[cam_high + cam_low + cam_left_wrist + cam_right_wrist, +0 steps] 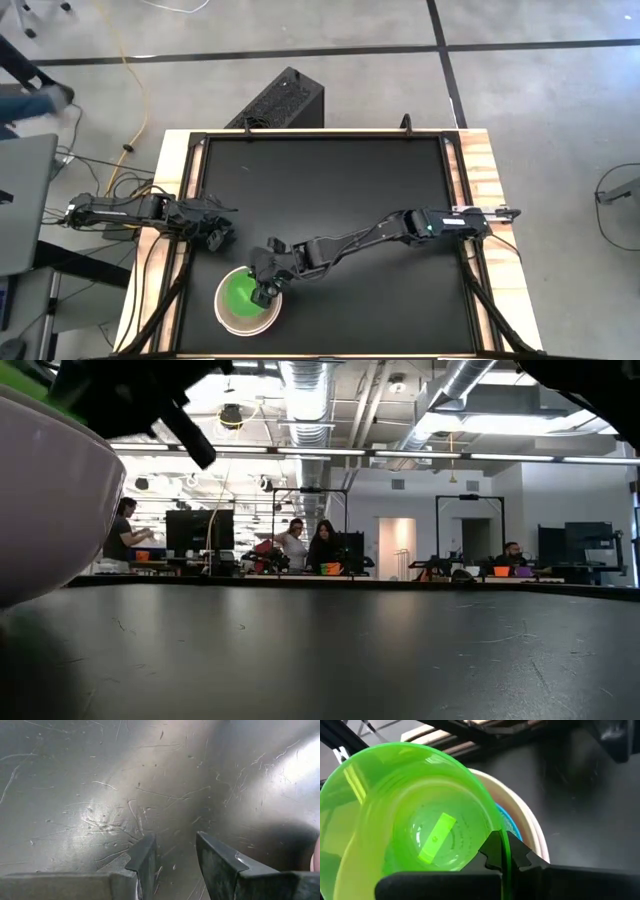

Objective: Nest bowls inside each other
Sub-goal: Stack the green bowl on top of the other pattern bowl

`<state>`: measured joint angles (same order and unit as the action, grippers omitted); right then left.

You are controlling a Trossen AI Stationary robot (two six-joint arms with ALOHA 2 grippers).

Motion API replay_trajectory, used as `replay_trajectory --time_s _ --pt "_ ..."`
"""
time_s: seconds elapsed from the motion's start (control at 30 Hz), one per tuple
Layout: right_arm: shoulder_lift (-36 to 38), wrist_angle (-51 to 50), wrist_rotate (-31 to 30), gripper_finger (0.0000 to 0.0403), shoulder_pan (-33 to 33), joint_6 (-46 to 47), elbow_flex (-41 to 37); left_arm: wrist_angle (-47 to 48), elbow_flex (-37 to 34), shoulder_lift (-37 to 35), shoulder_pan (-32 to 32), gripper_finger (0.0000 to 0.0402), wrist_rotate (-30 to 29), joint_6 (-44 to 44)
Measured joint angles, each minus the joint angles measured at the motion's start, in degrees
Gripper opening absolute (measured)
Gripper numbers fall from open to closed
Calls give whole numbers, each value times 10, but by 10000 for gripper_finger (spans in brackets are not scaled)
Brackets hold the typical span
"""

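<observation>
At the near left of the worktop (400, 190), below the left arm's resting place: one stack of bowls (246, 301), outermost white rim showing, with a sliver of light blue visible between the white wall and the green in the right wrist view. The pink bowl cannot be made out; presumably it is hidden lower in the stack.

Green bowl (410, 815): smallest of the set, translucent, a label stuck inside its base. Tilted over the stack, its rim pinched in the right pincer (506, 852), one finger inside the wall and one outside. An edge grip suits a thin wall and leaves the base free to drop into the blue bowl (507, 822). It looks raised rather than seated, so the last nesting step seems still in hand; release should wait until the bowl sits level.

Right arm: reaches from the right edge across the worktop to the stack.

Left pincer (214, 238): parked just above and left of the stack, apart from it, released, its fingers (145, 857) spread over bare worktop, holding nothing.

Low view: white bowl wall (50, 510) fills the left; people at desks far behind.
</observation>
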<state>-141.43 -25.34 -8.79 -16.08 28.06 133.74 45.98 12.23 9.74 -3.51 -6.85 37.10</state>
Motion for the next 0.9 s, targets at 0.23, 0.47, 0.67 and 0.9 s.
replay_trajectory --time_s 0.23,0.47,0.67,0.9 --pt "0 -15 -3 8 0 11 0 0 0 0 0 128 0 0" --pt "0 -33 23 16 0 21 0 0 0 0 0 128 0 0" --pt "0 -30 23 61 0 21 0 0 0 0 0 128 0 0" --pt "0 -31 23 109 1 15 0 0 0 0 0 128 0 0"
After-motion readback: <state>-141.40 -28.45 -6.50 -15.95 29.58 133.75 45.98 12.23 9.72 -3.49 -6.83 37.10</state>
